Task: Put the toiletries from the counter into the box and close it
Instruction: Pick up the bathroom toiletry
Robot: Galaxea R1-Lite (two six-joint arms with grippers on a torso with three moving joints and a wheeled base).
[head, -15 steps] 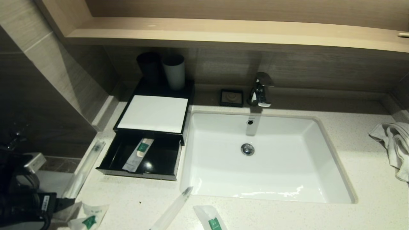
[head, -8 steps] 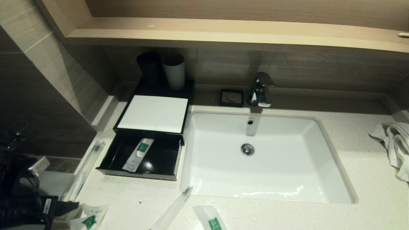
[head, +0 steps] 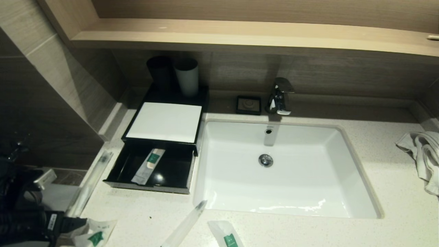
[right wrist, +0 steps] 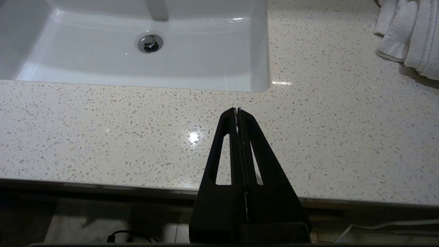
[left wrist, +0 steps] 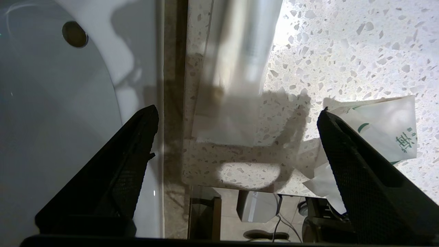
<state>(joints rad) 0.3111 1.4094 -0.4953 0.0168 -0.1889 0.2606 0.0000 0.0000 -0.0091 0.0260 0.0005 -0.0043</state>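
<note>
**Left end effector spread wide at the desk's near-left corner, drawer open with one sachet inside**

At the near-left corner of the desk (head: pixel 308 233), the left end effector (left wrist: pixel 236 116) hovers with its two black fingers (left wrist: pixel 113 171) spread wide and nothing between them. In the left wrist view a long clear-wrapped stick (left wrist: pixel 236 68) lies on the speckled stone in the gap ahead of the fingers, running along the desk's left edge, and a white sachet with green print (left wrist: pixel 384 130) lies just beside one finger; whether they touch cannot be told. From the head camera that sachet (head: pixel 97 233) sits at the near edge, right by the dark arm.

Further right along the near edge lie a second clear-wrapped stick (head: pixel 185 224), slanting toward the sink's near-left corner, and another green-labelled sachet (head: pixel 228 236) just beside it.

The right end effector (right wrist: pixel 237 111) is parked over the near edge of the desk on the sink's right-hand side, its fingers pressed together and empty.

The white sink basin (head: pixel 343 192) fills the middle of the desk. Left of it stands the black box (head: pixel 164 120) with its white top panel; its front drawer (head: pixel 120 171) is pulled out, and one long sachet with a green label (head: pixel 148 166) lies inside.

A white towel (head: pixel 422 154) is crumpled at the right edge. Along the far edge are a chrome tap (head: pixel 279 96), a small black soap dish (head: pixel 248 104), and a black cup (head: pixel 159 73) and white cup (head: pixel 187 77) on the back of the box's top.
</note>
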